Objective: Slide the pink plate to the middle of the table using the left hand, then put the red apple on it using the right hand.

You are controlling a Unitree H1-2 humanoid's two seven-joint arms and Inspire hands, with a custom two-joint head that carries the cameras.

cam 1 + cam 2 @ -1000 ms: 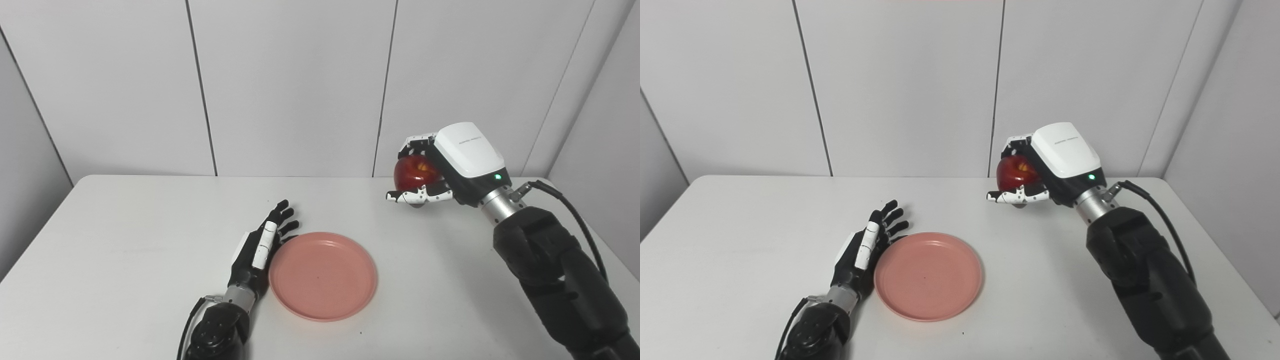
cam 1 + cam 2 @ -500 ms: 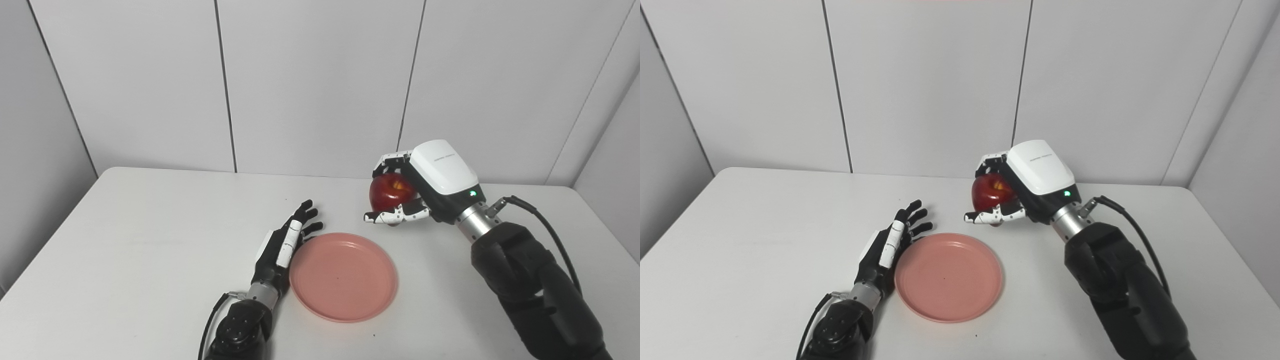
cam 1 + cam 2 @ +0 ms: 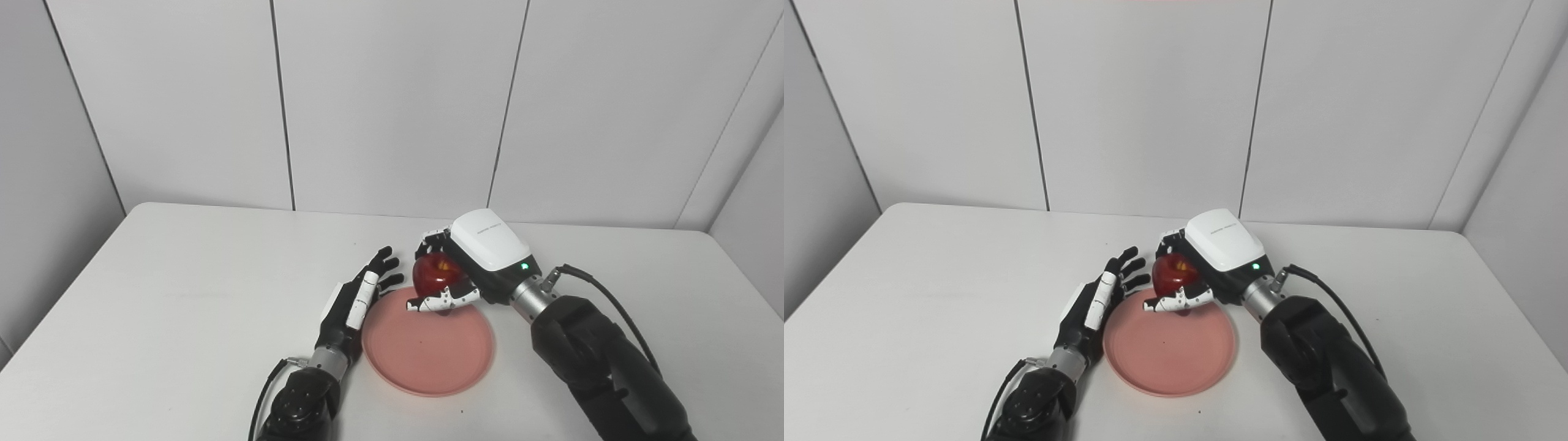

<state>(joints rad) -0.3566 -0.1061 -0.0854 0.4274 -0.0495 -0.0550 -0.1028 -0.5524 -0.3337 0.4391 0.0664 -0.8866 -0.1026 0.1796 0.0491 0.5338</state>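
Observation:
A pink plate (image 3: pixel 429 352) lies flat on the white table (image 3: pixel 184 294), near its middle. My left hand (image 3: pixel 355 300) rests open on its edge against the plate's left rim, fingers straight and pointing away from me. My right hand (image 3: pixel 471 269) is shut on the red apple (image 3: pixel 433 274), fingers round its far side and thumb across its near side. The apple hangs above the far part of the plate, a little off its surface. In the right eye view the apple (image 3: pixel 1172 275) sits just right of the left hand's fingertips (image 3: pixel 1127 264).
White wall panels (image 3: pixel 392 104) close off the far side of the table. A black cable (image 3: pixel 603 300) loops off my right wrist. The table's rounded far corners lie at the left and right.
My right hand has carried the apple leftward and down, from beyond the plate's right side to over its far part. The camera view shifted. My left hand stays against the plate.

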